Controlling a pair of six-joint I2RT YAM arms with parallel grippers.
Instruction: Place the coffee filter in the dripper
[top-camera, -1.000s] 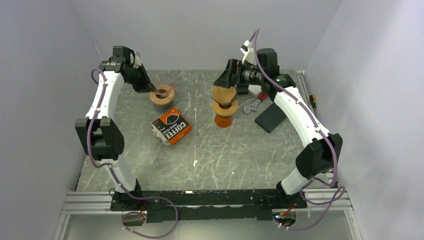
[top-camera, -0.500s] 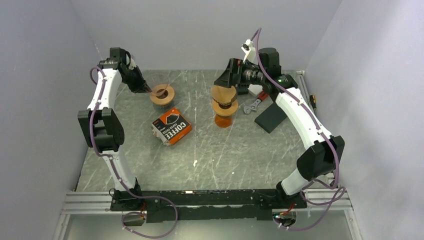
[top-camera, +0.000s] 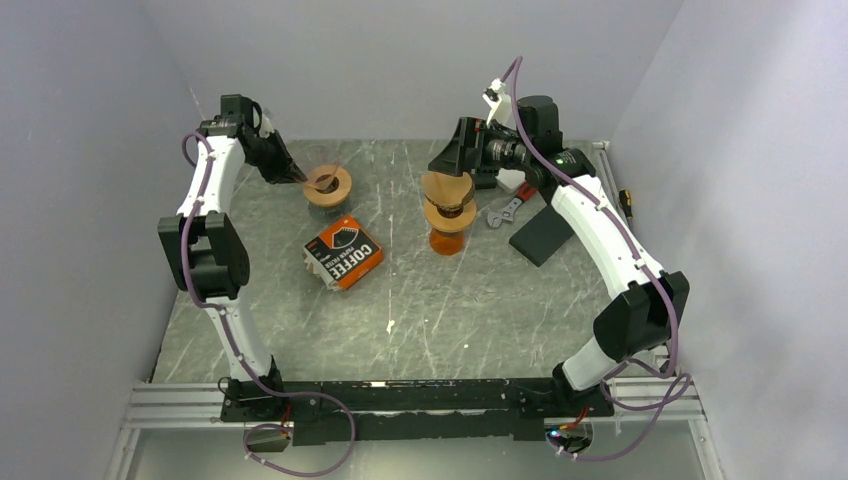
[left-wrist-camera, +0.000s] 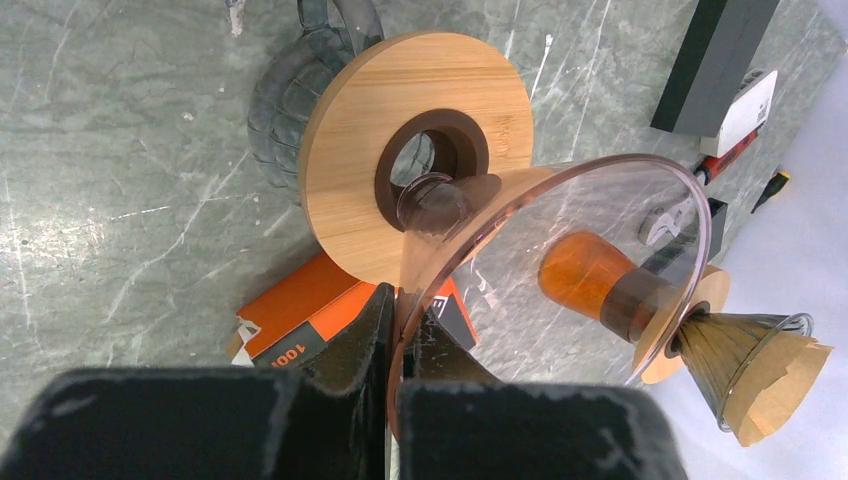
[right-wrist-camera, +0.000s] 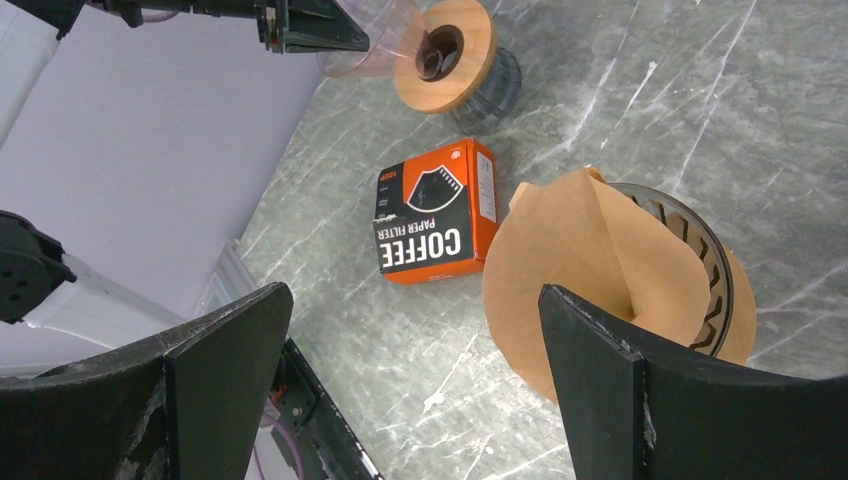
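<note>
The brown paper coffee filter (top-camera: 447, 188) stands in a ribbed glass dripper (right-wrist-camera: 700, 260) with a wooden collar, on top of an orange vessel (top-camera: 447, 241). My right gripper (top-camera: 447, 160) hovers just behind and above it. In the right wrist view the right gripper (right-wrist-camera: 412, 300) is wide open, the filter (right-wrist-camera: 580, 270) by its right finger, nothing gripped. At the back left my left gripper (left-wrist-camera: 400, 320) is shut on the rim of a clear pinkish glass cone (left-wrist-camera: 560, 250). The cone's tip rests at the hole of a wooden ring (left-wrist-camera: 420, 130) over dark ribbed glass (left-wrist-camera: 280, 100).
An orange and black coffee filter box (top-camera: 343, 252) lies between the two stands. A wrench (top-camera: 505, 210) and a black slab (top-camera: 540, 235) lie at the back right under the right arm. Walls close in the table on three sides.
The left arm has shifted slightly back and left, with the cone still held at the wooden ring. The right arm and the filter have not moved.
</note>
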